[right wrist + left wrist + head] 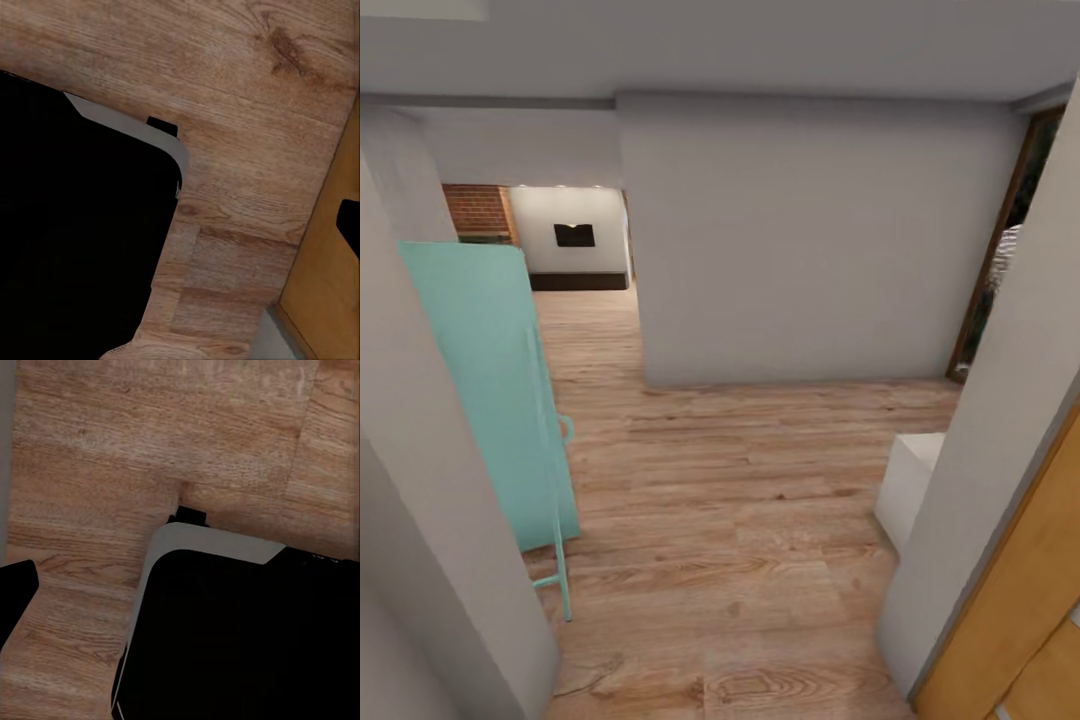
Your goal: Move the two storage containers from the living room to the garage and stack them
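Head view: hallway with a light wood-plank floor [740, 520]. A grey wall block [810, 240] sits dead centre, around 12 o'clock. At 9 o'clock a mint-green panel [485, 380] stands beyond the left wall's edge, with a thin mint frame [555, 540] in front of it reaching down to the planks. At 11 o'clock an opening leads to the living room [565, 250] — red brick [478, 210], a black TV [574, 235] on a pale wall, and a long dark bench [580, 281] low under it. At 3 o'clock there is a dark doorway with a brown frame [1000, 250]. At 4 o'clock a white box [910, 490] stands on the floor beside the right wall, and at 5 o'clock an orange-wood door [1020, 620].

Left wrist view: planks, with the robot's black base with its grey rim [210, 544] covering the 5 o'clock half. A dark part [15, 592] cuts in at 9 o'clock; can't tell what it is. Left gripper state: can't tell.

Right wrist view: planks, the same black base with a grey corner [161, 142] from 9 to 7 o'clock. Orange-wood panel [330, 285] at 4 o'clock, with a small dark shape [351, 221] at 3 o'clock — unclear. Right gripper state: can't tell.

Storage containers: none visible from here.
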{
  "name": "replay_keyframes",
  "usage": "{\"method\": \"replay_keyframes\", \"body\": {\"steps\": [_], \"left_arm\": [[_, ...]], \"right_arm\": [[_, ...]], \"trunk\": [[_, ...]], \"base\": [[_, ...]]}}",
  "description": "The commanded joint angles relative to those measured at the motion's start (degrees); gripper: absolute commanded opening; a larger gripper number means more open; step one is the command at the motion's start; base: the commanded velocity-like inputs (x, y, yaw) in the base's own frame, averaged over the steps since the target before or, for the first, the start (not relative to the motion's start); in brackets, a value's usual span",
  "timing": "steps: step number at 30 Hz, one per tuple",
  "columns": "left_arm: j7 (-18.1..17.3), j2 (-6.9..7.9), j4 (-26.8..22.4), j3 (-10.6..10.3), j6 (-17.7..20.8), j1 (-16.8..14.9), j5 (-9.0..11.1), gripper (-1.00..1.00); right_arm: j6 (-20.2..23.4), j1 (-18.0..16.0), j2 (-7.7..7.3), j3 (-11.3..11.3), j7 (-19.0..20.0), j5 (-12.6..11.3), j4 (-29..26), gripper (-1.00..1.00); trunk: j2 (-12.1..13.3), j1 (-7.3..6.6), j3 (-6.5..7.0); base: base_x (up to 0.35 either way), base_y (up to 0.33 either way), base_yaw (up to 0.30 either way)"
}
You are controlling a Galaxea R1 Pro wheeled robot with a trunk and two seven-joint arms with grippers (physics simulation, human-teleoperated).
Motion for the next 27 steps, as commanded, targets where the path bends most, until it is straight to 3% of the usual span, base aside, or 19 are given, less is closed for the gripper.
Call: {"method": "replay_keyframes", "body": {"steps": [1,27], "left_arm": [[0.10,-0.03,0.03,0.11,-0.20,-0.04,0.24,1.00],[0.10,-0.04,0.03,0.11,-0.10,-0.04,0.24,1.00]], "right_arm": [[-0.20,-0.08,0.01,0.44,-0.38,0.16,0.17,1.00],[-0.29,-0.08,-0.08,0.36,-0.38,0.14,0.17,1.00]], "trunk": [[-0.05,0.04,-0.08],[-0.05,0.04,-0.08]], "base": [[0.322,0.000,0.000],[0.321,0.000,0.000]]}}
